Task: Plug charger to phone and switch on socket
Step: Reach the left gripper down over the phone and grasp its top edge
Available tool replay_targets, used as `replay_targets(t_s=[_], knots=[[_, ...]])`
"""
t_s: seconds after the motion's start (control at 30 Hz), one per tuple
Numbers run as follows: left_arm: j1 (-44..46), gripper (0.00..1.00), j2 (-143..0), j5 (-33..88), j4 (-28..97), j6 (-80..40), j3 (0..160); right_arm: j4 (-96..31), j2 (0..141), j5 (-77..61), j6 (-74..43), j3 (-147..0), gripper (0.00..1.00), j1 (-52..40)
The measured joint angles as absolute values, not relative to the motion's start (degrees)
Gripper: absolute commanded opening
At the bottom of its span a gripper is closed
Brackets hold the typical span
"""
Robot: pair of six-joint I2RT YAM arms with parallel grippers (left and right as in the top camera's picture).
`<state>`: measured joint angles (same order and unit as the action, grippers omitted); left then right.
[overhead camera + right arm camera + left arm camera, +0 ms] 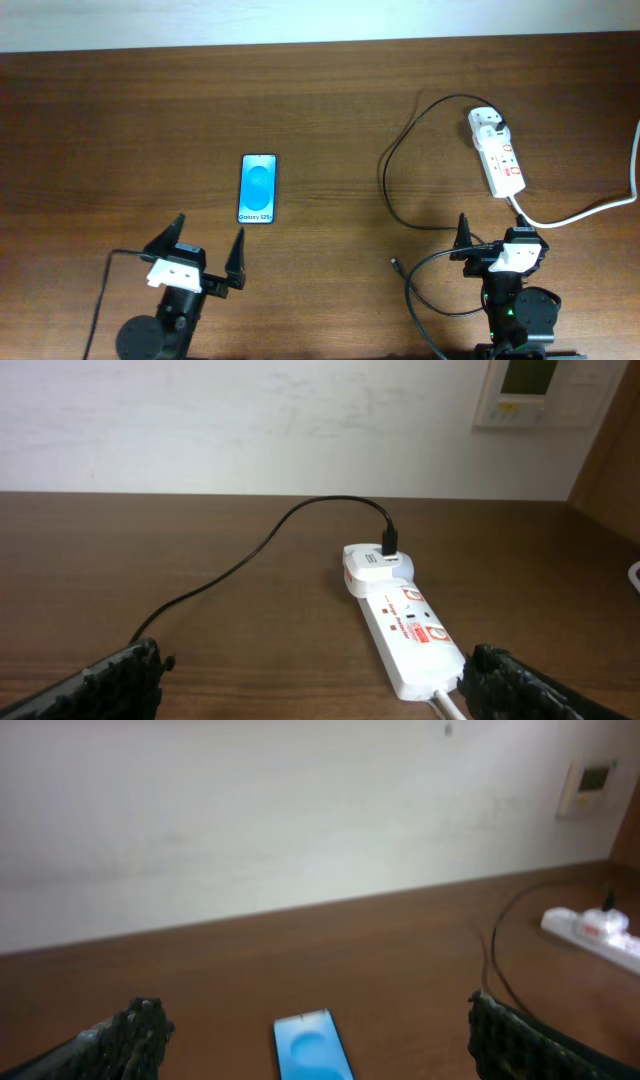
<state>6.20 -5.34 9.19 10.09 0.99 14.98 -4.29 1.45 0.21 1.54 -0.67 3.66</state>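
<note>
The phone (257, 188) lies flat on the brown table, blue screen up, just ahead of my open, empty left gripper (210, 228). In the left wrist view the phone (310, 1048) sits between the spread fingers (312, 1008). The white socket strip (497, 152) lies at the right. The charger's plug head (487, 118) is in its far outlet. The black cable (385, 180) loops left, and its loose tip (396, 265) lies beside my open right gripper (495, 228). In the right wrist view the socket (410, 625) and plug head (375, 568) lie ahead of the open fingers (315, 670).
The socket's thick white cord (590, 210) runs off the right table edge. The socket also shows at the far right of the left wrist view (590, 928). A wall (250, 420) with a control panel (530, 390) stands behind the table's far edge.
</note>
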Motion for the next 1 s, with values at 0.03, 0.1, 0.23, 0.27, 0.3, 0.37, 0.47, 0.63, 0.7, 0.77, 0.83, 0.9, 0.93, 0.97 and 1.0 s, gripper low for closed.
replay_targets(t_s=[0.03,0.1,0.23,0.27,0.3,0.37,0.47,0.63,0.7,0.77,0.83,0.9,0.93,0.97,1.0], knots=[[6.2,0.99,-7.92,9.15,10.22,0.99,18.28,-4.29,1.63,0.19,1.52,-0.67,0.98,3.66],[6.17,0.99,-15.62,8.97,13.76,0.99,25.21,-4.29,1.61,0.21,1.54,-0.67,0.98,3.66],[6.13,0.99,-33.17,9.04,21.5,0.99,40.27,-4.29,1.69,0.21,1.52,-0.67,0.98,3.66],[6.13,0.99,-36.45,9.26,23.33,0.99,43.62,-4.27,1.65,0.19,1.58,-0.67,0.98,3.66],[6.13,0.99,-40.6,10.04,25.54,0.84,47.83,-4.29,1.67,0.19,1.52,-0.67,0.98,3.66],[6.13,0.99,-47.22,10.74,30.98,-0.89,54.08,-4.27,1.67,0.21,1.54,-0.67,0.98,3.66],[6.13,0.99,-57.17,11.03,40.36,-4.1,64.16,-4.29,1.67,0.19,1.54,-0.67,0.98,3.66],[6.13,0.99,-70.59,11.18,48.71,-6.59,74.7,-4.29,1.72,0.19,1.56,-0.67,0.98,3.66],[6.13,0.99,-71.42,11.7,50.65,-6.74,74.78,-4.29,1.72,0.21,1.54,-0.67,0.98,3.66],[6.13,0.99,-72.29,12.4,51.62,-6.76,74.78,-4.29,1.72,0.19,1.54,-0.67,0.98,3.66],[6.13,0.99,-74.17,13.47,51.75,-6.76,74.81,-4.29,1.72,0.21,1.52,-0.67,0.98,3.66],[6.13,0.99,-76.27,13.61,52.03,-6.76,74.91,-4.29,1.72,0.19,1.52,-0.67,0.98,3.66],[6.13,0.99,-79.99,13.52,52.4,-6.76,75.09,-4.29,1.72,0.19,1.52,-0.67,0.98,3.66],[6.15,0.99,-82.67,13.43,52.58,-6.76,75.09,-4.29,1.72,0.19,1.54,-0.67,0.98,3.66],[6.55,0.99,-85.3,12.75,52.6,-6.94,75.13,-4.29,1.72,0.21,1.5,-0.67,0.98,3.66]])
